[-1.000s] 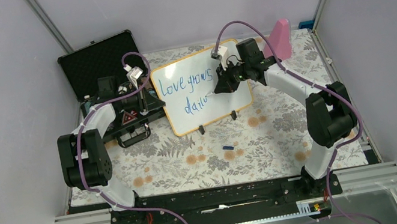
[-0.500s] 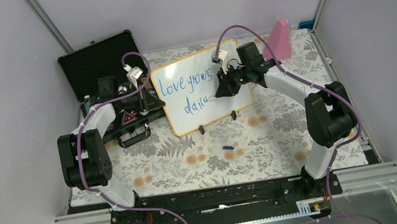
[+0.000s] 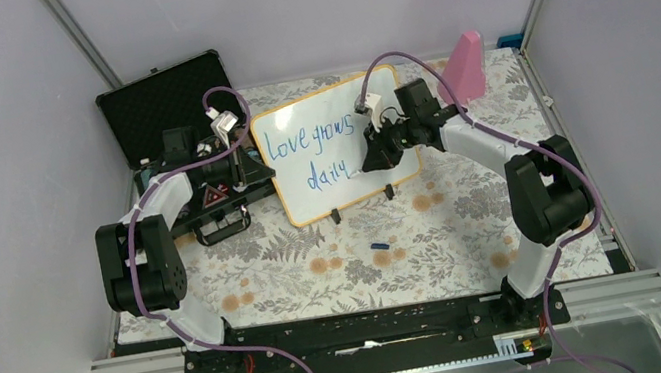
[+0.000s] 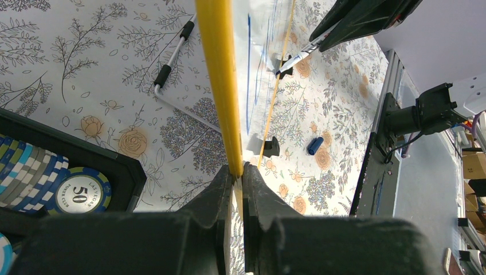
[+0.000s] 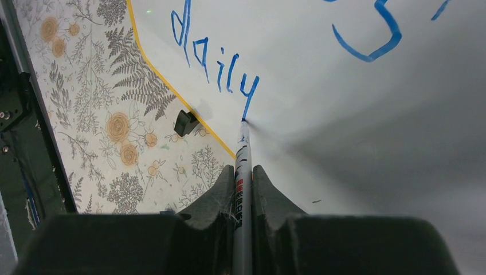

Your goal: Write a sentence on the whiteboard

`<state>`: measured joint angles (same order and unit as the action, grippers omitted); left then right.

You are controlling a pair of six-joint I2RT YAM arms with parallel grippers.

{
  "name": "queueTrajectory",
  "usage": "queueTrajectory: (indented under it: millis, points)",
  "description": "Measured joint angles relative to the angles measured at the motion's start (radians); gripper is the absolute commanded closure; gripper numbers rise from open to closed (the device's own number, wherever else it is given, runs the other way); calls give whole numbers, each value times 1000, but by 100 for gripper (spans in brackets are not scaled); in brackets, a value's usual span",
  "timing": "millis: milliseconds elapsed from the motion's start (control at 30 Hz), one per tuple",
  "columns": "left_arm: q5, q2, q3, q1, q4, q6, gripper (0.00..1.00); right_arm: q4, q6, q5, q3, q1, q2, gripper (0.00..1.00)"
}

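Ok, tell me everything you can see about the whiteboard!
The whiteboard is a white rectangle with a thin yellow-orange rim and rounded corners. It stands propped up at a slant on two small black feet on the flowery cloth. Blue words on it read "Love grows daily" in two lines. The left hand pinches its rim on the left side. The right hand holds a pen whose tip touches the board at the tail of the y.

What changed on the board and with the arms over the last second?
The right gripper, shut on the marker, drew down toward the near edge, finishing the tail of the y in the sentence. The left gripper stayed clamped on the rim of the whiteboard, which did not move.
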<state>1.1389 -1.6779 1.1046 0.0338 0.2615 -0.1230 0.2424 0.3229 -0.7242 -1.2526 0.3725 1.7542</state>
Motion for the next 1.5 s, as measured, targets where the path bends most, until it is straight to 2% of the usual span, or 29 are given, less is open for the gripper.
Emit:
queueTrajectory:
  millis: [1233, 1500]
  points:
    - [0, 0, 0, 0, 0, 0, 100, 8, 6, 16, -26, 48, 1, 100]
    - [0, 0, 0, 0, 0, 0, 100, 64, 26, -24, 14, 47, -74, 100]
